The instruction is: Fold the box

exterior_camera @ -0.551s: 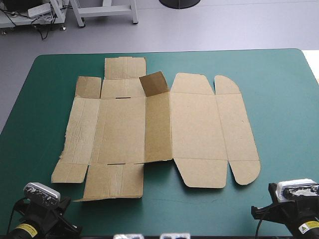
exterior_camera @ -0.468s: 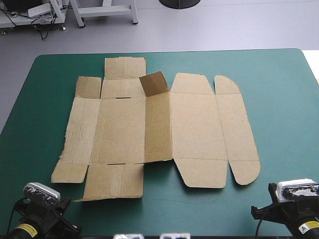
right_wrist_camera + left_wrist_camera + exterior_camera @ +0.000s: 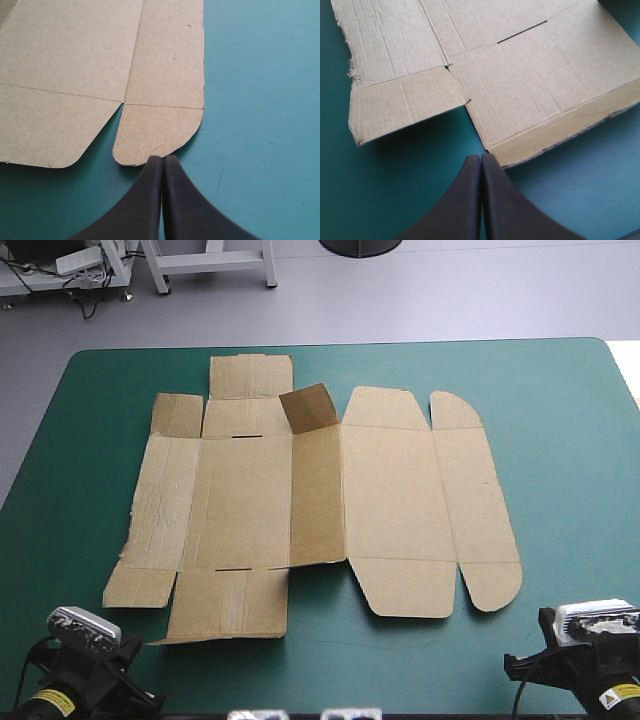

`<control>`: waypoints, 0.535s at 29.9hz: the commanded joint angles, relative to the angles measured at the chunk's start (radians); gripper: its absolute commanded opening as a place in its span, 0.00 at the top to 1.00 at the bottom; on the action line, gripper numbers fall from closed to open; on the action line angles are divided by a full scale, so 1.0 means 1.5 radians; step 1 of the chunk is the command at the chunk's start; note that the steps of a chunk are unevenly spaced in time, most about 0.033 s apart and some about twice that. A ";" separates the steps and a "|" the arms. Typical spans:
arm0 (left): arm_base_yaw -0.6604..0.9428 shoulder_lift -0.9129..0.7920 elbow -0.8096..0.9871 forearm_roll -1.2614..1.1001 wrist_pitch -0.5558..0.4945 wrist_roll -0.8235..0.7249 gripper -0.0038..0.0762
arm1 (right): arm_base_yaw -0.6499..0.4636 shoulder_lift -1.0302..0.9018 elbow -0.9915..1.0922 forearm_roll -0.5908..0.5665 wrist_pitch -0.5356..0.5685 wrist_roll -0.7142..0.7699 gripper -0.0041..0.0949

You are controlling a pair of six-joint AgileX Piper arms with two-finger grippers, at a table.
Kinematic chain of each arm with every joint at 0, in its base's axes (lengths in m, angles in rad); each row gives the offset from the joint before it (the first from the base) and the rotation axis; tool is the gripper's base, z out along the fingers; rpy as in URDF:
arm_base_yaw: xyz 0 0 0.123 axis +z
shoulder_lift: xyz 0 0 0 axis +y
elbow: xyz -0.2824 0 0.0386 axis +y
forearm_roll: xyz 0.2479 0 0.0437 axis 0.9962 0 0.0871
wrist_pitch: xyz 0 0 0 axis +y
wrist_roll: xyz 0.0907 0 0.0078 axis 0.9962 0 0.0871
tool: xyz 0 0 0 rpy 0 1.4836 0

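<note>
The brown box [image 3: 320, 500] lies spread out as a flat cut sheet in the middle of the teal-green table, with one small flap [image 3: 308, 408] near the far edge standing up. My left gripper [image 3: 481, 159] is shut, its tip just short of the sheet's near left flaps [image 3: 545, 105]. My right gripper [image 3: 162, 160] is shut too, its tip at the rounded near right corner flap [image 3: 157, 132]. In the high view both arms sit at the near table edge; their fingers are out of sight there.
Bare teal-green cover [image 3: 570, 470] surrounds the sheet on all sides, widest to the right. The sheet's left edge [image 3: 347, 65] is ragged and torn.
</note>
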 commanded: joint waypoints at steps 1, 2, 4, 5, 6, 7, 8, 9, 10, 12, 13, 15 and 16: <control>0.001 0.009 -0.026 -0.012 -0.044 -0.005 0.97 | 0.002 0.009 -0.017 0.010 -0.042 -0.006 0.97; 0.001 0.009 -0.035 -0.013 -0.048 -0.005 0.97 | 0.002 0.009 -0.017 0.010 -0.042 -0.006 0.97; 0.001 0.011 -0.066 -0.011 -0.064 -0.004 0.97 | 0.002 0.009 -0.017 0.010 -0.042 -0.006 0.97; 0.001 0.011 -0.087 -0.006 -0.075 -0.004 0.97 | 0.002 0.009 -0.017 0.010 -0.042 -0.006 0.97; 0.001 0.017 -0.110 0.002 -0.085 -0.004 0.97 | 0.002 0.009 -0.017 0.010 -0.042 -0.006 0.97; 0.001 0.024 -0.136 0.011 -0.090 -0.004 0.97 | 0.002 0.009 -0.017 0.010 -0.042 -0.006 0.97; 0.001 0.036 -0.157 0.022 -0.092 -0.004 0.97 | 0.002 0.009 -0.017 0.010 -0.042 -0.006 0.97; 0.001 0.052 -0.190 0.038 -0.092 -0.004 0.97 | 0.002 0.009 -0.017 0.010 -0.042 -0.006 0.97; 0.001 0.071 -0.212 0.048 -0.092 -0.004 0.97 | 0.002 0.009 -0.017 0.010 -0.042 -0.006 0.97; 0.001 0.116 -0.266 0.074 -0.096 -0.004 0.97 | 0.002 0.009 -0.017 0.010 -0.042 -0.006 0.97; 0.001 0.136 -0.286 0.084 -0.102 -0.004 0.97 | 0.002 0.009 -0.017 0.010 -0.042 -0.006 0.97; 0.001 0.187 -0.331 0.102 -0.135 -0.018 0.97 | 0.002 0.009 -0.017 0.010 -0.042 -0.006 0.97; 0.001 0.209 -0.348 0.109 -0.152 -0.027 0.97 | 0.002 0.009 -0.017 0.010 -0.042 -0.006 0.97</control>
